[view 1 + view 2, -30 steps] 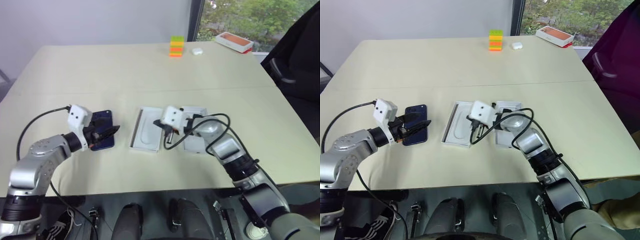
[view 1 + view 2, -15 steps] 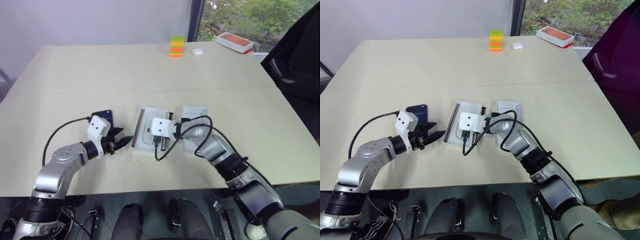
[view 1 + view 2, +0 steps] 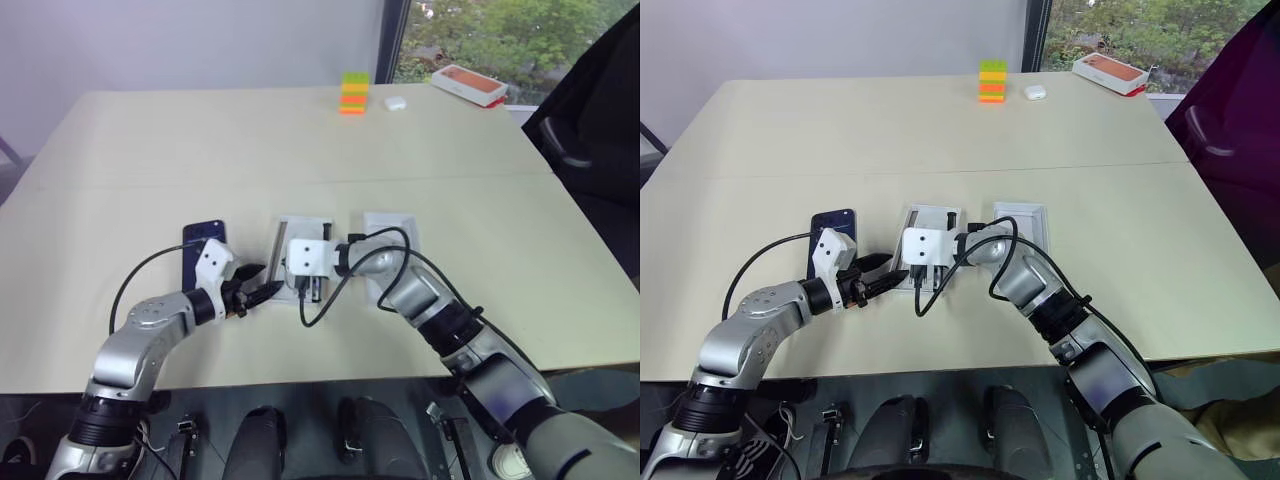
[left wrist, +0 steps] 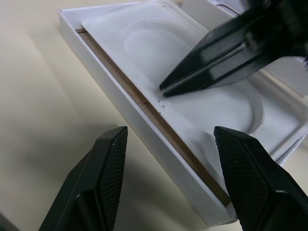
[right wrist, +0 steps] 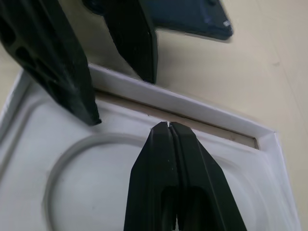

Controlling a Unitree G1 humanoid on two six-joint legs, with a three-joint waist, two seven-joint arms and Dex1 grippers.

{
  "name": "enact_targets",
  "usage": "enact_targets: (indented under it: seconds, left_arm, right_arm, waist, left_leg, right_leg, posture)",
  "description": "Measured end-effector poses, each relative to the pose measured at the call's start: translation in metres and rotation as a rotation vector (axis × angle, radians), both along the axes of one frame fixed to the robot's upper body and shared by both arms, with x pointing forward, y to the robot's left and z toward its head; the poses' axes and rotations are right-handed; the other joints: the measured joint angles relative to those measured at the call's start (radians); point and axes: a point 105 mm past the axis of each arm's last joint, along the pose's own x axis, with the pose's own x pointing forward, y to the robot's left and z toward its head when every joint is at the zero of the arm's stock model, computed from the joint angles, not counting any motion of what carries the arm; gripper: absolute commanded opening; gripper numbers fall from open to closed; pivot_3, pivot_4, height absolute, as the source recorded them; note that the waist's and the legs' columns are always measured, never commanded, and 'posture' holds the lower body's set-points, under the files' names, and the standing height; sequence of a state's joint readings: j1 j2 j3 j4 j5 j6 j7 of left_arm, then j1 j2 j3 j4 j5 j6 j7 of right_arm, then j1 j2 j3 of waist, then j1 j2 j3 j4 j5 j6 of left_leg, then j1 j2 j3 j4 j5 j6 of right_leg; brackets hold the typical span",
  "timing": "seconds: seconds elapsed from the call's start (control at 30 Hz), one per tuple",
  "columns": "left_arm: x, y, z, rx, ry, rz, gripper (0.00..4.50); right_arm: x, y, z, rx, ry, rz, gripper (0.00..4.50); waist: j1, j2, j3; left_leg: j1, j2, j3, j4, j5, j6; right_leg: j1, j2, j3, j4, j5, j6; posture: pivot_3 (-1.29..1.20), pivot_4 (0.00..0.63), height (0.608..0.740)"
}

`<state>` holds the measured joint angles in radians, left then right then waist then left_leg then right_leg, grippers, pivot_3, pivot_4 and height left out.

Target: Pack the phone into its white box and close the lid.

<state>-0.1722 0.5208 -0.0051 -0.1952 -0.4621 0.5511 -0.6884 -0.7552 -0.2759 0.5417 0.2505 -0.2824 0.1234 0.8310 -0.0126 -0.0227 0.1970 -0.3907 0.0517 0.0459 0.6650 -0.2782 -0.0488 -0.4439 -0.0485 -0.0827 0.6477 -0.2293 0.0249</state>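
The dark navy phone (image 3: pixel 203 240) lies flat on the table, left of the white box (image 3: pixel 305 222). A white insert with a rounded recess (image 4: pixel 154 43) sits in the box, and a strip of tan floor shows along its left wall (image 4: pixel 144 120). My left gripper (image 3: pixel 258 283) is open, low at that left wall, with nothing between its fingers. My right gripper (image 5: pixel 168 125) is shut, its tip resting at the insert's left edge. The lid (image 3: pixel 392 228) lies just right of the box, partly hidden by my right arm.
At the far edge of the table stand a stack of coloured blocks (image 3: pixel 352 92), a small white case (image 3: pixel 394 102) and an orange-topped box (image 3: pixel 468 83). A dark chair (image 3: pixel 590 130) is at the right. Black cables loop off both wrists.
My left gripper has moved right and down, from beside the phone to the box's left wall, still open. My right gripper has shifted left across the insert, still shut. The phone stays on the table.
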Motion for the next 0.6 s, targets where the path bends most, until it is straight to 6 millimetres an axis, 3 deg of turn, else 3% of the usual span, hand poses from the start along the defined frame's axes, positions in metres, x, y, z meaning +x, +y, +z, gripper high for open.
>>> enact_targets:
  seconds: [0.2, 0.37, 0.6]
  left_arm:
    - [0.000, -0.002, 0.002, -0.003, -0.005, 0.003, 3.03]
    - [0.000, 0.001, 0.004, 0.001, -0.012, 0.011, 3.03]
    - [0.001, 0.002, 0.006, -0.002, -0.019, 0.018, 3.03]
  right_arm:
    - [0.003, 0.000, 0.003, -0.018, -0.022, -0.001, 0.06]
    - [0.014, -0.009, 0.020, -0.023, -0.068, -0.022, 0.06]
    - [0.024, -0.014, 0.006, -0.077, -0.083, -0.053, 0.06]
  waist:
    - [-0.001, 0.000, 0.000]
    - [0.000, 0.000, 0.000]
    - [-0.001, 0.000, 0.000]
  left_leg:
    - [0.000, 0.000, 0.000, 0.000, 0.000, 0.000]
    - [0.000, 0.000, 0.000, 0.001, 0.000, 0.000]
    - [0.000, 0.000, 0.000, 0.001, 0.000, 0.000]
  right_leg:
    - [0.000, 0.000, 0.000, 0.001, 0.000, 0.000]
    - [0.000, 0.000, 0.000, 0.001, 0.000, 0.000]
    - [0.000, 0.000, 0.000, 0.001, 0.000, 0.000]
  posture:
    - [0.00, 0.150, 0.740]
    - [0.00, 0.150, 0.740]
    - [0.00, 0.150, 0.740]
